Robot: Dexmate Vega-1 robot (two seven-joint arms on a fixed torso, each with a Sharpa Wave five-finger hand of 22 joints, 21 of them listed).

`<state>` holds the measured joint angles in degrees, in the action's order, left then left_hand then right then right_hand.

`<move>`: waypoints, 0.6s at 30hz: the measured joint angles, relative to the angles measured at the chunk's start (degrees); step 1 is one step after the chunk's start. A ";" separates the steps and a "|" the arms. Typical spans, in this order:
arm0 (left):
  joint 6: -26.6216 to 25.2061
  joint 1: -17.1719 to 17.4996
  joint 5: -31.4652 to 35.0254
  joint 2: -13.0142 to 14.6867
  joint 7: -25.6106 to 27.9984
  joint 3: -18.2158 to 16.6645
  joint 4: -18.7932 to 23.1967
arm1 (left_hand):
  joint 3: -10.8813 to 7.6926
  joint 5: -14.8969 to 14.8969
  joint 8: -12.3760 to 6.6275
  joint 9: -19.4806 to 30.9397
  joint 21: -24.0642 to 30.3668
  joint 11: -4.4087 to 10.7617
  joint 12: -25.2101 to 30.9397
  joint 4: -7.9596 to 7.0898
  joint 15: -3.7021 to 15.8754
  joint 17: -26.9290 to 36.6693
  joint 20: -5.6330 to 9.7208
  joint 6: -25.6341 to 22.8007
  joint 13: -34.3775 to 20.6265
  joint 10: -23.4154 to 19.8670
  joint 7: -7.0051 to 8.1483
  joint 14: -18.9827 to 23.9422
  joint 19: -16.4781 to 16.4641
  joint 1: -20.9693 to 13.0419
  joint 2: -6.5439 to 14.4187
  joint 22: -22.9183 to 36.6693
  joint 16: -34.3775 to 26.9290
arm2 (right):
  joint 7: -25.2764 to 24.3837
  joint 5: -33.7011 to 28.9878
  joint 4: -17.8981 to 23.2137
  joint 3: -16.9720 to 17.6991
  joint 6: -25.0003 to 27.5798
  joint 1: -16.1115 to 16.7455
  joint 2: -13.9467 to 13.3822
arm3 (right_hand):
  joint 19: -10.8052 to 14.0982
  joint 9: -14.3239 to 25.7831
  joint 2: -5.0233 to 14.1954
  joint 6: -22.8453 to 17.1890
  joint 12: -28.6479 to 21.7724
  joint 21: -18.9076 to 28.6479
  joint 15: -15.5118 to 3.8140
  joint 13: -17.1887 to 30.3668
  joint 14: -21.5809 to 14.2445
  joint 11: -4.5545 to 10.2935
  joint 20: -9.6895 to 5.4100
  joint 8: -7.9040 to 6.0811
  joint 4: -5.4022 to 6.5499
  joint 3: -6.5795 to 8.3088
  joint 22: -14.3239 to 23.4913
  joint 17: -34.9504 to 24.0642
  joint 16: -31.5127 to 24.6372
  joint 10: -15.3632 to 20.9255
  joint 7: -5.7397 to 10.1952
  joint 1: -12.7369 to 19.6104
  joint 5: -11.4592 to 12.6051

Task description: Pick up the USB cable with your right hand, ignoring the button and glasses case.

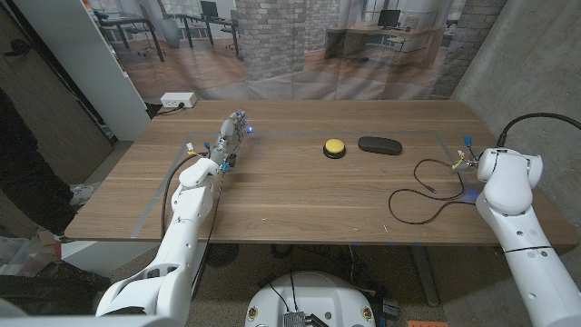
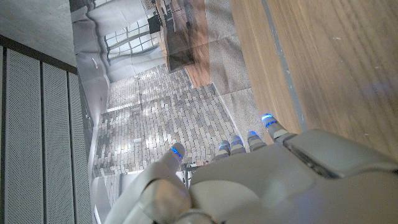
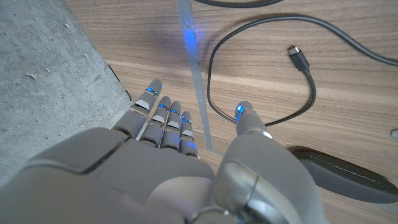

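the usb cable point(image 3: 261, 68) lies looped on the bench point(image 1: 290, 195) at its right side, just ahead of the right hand point(image 3: 186, 162); that hand is spread wide, holding nothing; the left hand point(image 1: 231, 136), far off, also looks empty and open

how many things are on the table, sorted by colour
yellow: 1, the button
black: 2, the glasses case and the USB cable
white: 1, the power outlet box
total: 4
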<state>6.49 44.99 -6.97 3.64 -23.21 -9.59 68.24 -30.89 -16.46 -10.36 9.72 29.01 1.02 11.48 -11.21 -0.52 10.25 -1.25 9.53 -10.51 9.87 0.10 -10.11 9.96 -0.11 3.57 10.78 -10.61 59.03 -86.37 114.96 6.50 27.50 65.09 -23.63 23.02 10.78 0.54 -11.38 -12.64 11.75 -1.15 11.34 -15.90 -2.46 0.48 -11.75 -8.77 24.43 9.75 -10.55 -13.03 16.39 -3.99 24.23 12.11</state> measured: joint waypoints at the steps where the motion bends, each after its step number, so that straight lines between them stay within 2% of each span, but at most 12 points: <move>1: 0.00 -0.01 0.00 0.00 0.00 0.00 -0.01 | 0.00 0.00 0.00 0.00 0.00 0.00 0.00 0.00 0.00 0.00 0.00 0.00 0.00 0.00 0.00 0.00 0.00 0.00 0.00 0.00 0.00 | 0.25 -0.07 -0.03 -0.05 0.00 -0.05 -0.03 | 0.39 0.00 0.00 -0.37 -0.23 0.00 -0.24 0.00 -0.39 0.01 0.04 0.00 0.04 -0.04 0.00 0.00 -0.21 0.23 -0.11 0.00 0.00; 12: 0.35 -0.36 -0.15 0.00 -0.05 -0.14 -0.66 | 0.00 0.00 0.00 0.00 0.00 0.00 0.00 0.00 0.00 0.00 0.00 0.00 0.00 0.00 0.00 0.00 0.00 0.00 0.00 0.00 0.00 | 3.96 -1.31 -1.47 -1.33 -0.01 -1.68 -0.80 | 1.20 0.00 0.39 -2.68 -1.33 0.00 -0.90 0.53 -3.58 -0.21 0.04 -0.54 0.79 -0.79 0.00 -0.88 -1.59 3.07 -0.19 0.39 0.45; 18: 0.55 -0.66 -0.18 0.00 -0.11 -0.16 -1.13 | 0.00 0.00 0.00 0.00 0.00 0.00 0.00 0.00 0.00 0.00 0.00 0.00 0.00 0.00 0.00 0.00 0.00 0.00 0.00 0.00 0.00 | 5.20 -1.75 -2.19 -2.02 -0.05 -2.33 -1.08 | 1.52 0.00 0.90 -2.77 -1.33 0.13 -1.25 0.77 -4.96 -0.21 0.33 -0.54 0.55 -1.03 -0.01 -1.33 -2.06 3.08 -0.10 0.90 0.88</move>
<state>7.04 44.34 -7.15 3.64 -23.32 -9.75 67.11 -30.89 -16.46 -10.36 9.72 29.01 1.02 11.47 -11.21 -0.52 10.25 -1.25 9.53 -10.51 9.87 0.10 -10.11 9.96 -0.11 3.57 10.78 -10.61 64.23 -88.12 112.77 4.48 27.45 62.76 -24.71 24.54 10.78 1.44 -14.14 -13.97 11.87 -2.40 12.11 -20.86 -2.67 0.81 -12.30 -8.21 23.40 9.74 -11.88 -15.09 19.46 -4.09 25.13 12.99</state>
